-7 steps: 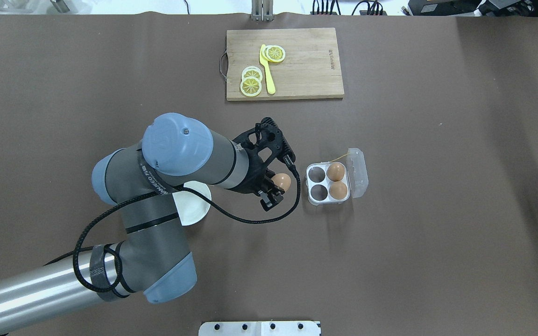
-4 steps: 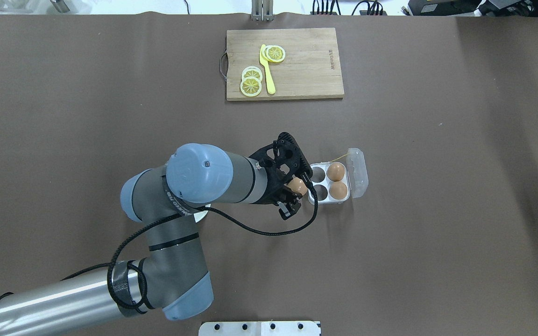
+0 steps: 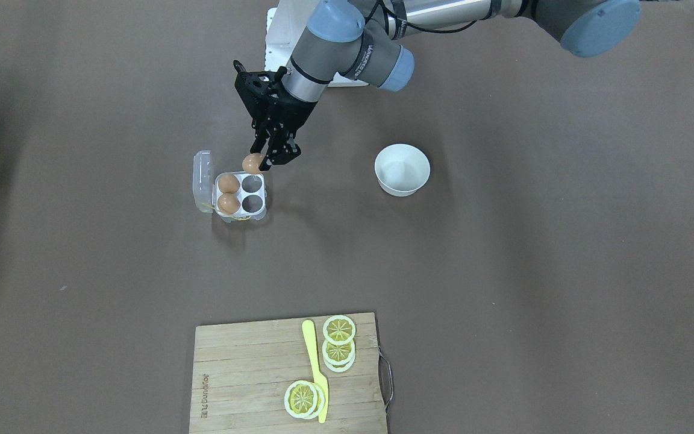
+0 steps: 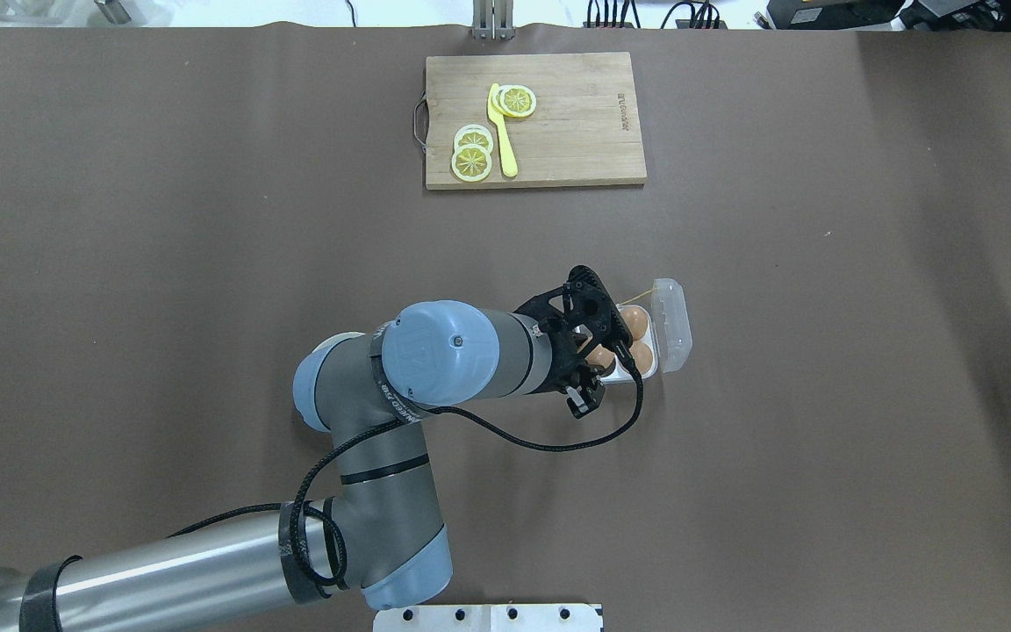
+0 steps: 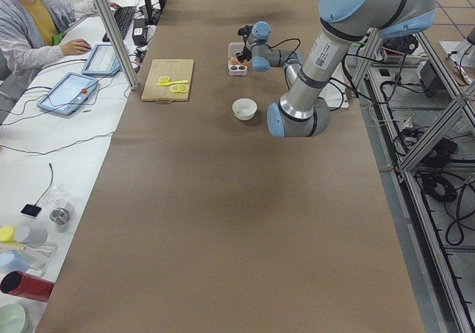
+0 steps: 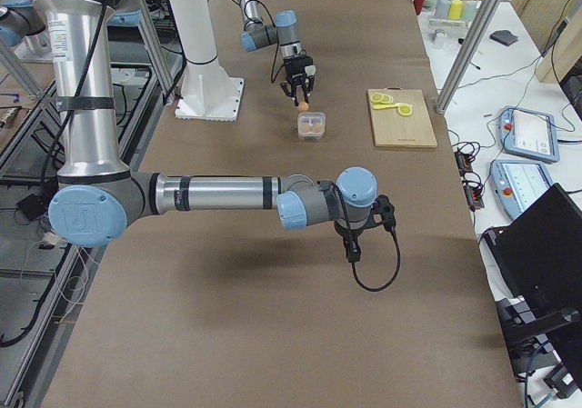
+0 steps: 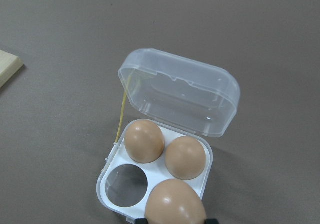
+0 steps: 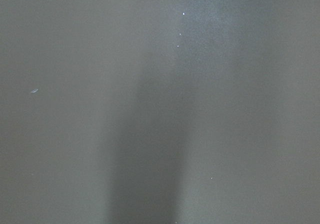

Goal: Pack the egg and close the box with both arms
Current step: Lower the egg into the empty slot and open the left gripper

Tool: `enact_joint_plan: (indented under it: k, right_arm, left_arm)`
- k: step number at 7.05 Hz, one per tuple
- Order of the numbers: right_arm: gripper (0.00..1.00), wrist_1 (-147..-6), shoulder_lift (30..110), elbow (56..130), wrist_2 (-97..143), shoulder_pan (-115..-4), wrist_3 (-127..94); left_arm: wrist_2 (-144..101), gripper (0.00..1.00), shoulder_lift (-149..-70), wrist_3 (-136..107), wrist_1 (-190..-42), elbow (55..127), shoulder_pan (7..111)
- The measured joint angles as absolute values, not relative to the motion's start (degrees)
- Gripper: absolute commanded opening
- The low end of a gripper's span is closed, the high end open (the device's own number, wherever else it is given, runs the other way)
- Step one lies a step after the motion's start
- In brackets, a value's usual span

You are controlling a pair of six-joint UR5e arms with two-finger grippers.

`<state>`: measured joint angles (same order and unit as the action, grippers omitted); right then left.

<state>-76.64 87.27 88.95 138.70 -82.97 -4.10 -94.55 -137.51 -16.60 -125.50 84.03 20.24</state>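
My left gripper (image 4: pixel 598 362) is shut on the orange-brown egg (image 3: pixel 252 163) and holds it just above the box (image 3: pixel 262 202), over the empty cup on the robot's side. In the left wrist view the egg (image 7: pixel 175 201) fills the bottom, in front of the box (image 7: pixel 106 181). Its clear lid (image 7: pixel 180 92) stands open on the far side. Two other brown eggs (image 7: pixel 144 140) (image 7: pixel 185 157) sit in the cups by the lid. One empty cup (image 7: pixel 124 184) shows. My right gripper (image 6: pixel 353 252) hangs over bare table, far from the box; I cannot tell whether it is open.
A white bowl (image 3: pixel 402 170) stands on the table beside the left arm. A wooden cutting board (image 4: pixel 534 120) with lemon slices (image 4: pixel 472 154) and a yellow knife (image 4: pixel 502 132) lies at the far side. A person (image 5: pixel 33 21) sits at a side desk.
My left gripper has carried the egg to the right, from beside the bowl to over the box. The box and its two eggs have not moved.
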Motion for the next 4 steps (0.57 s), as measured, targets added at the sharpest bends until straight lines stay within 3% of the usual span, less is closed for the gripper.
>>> enact_joint_plan:
  k: [4]
  right_arm:
    - [1.00, -76.64, 87.27, 88.95, 138.71, -82.97, -4.13]
  left_arm:
    - [-92.03, 0.00, -138.55, -16.77, -137.33, 78.33, 20.22]
